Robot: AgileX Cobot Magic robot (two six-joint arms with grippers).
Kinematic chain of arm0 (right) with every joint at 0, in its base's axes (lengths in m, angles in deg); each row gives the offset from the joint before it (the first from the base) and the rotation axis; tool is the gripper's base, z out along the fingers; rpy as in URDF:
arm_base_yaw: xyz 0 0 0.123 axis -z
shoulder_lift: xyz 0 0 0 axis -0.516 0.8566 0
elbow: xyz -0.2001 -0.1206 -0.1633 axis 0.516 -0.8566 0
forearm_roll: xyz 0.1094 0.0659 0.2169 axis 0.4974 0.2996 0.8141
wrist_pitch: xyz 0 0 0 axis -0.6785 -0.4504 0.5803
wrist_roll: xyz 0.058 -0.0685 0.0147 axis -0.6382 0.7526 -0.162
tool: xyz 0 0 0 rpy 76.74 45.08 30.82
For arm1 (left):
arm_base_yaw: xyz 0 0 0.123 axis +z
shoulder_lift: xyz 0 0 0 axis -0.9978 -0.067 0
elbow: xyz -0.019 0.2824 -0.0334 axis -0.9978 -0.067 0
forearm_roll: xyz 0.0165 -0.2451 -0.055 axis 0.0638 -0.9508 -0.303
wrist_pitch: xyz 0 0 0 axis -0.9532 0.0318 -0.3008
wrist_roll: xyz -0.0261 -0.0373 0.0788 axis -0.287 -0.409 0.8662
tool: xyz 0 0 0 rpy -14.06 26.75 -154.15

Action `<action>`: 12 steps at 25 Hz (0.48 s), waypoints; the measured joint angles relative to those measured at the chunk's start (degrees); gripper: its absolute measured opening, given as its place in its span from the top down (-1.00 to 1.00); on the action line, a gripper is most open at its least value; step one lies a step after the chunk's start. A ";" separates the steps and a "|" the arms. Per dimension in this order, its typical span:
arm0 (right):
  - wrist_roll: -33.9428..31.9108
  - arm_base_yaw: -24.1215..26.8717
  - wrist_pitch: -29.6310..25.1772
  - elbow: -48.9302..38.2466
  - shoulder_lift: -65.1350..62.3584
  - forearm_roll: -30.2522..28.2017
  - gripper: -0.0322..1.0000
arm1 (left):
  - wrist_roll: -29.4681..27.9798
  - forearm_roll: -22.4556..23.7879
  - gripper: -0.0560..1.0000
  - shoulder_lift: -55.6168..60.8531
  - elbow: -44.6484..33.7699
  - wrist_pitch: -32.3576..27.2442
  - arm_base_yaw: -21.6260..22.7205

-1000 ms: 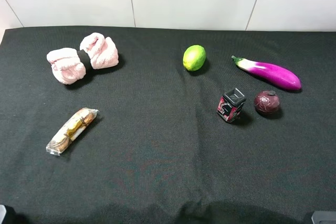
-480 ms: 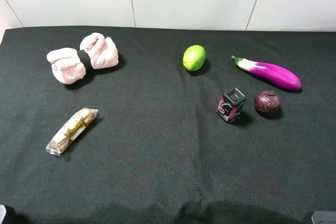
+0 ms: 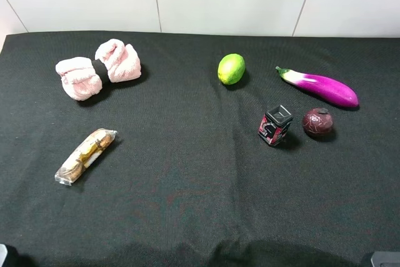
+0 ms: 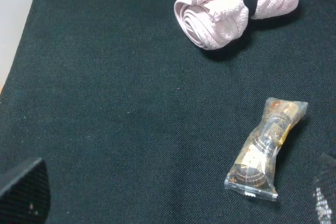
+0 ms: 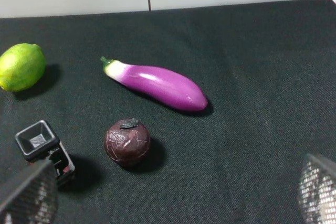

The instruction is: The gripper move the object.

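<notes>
Maroon object (image 3: 318, 122) unmoved beside box (image 3: 275, 125)

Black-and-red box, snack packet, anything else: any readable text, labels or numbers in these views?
No legible text in any view.
Small black-and-red box: red and white markings on its side, too small and blurred to read.
Clear snack packet: print not resolvable through the wrapper.
Maroon ball, lime, eggplant, pink towel roll: no markings visible.

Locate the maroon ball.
The maroon ball sits right of centre in the high view, just right of the black-and-red box and below the eggplant.
</notes>
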 joint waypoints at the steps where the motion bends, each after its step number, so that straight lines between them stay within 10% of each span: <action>1: 0.00 0.00 0.00 0.00 0.00 0.00 -0.41 | 0.00 0.00 -0.99 0.00 0.00 0.00 0.00; 12: 0.00 0.00 0.00 0.00 0.00 0.00 -0.41 | 0.06 0.00 -0.99 0.00 0.00 0.00 0.00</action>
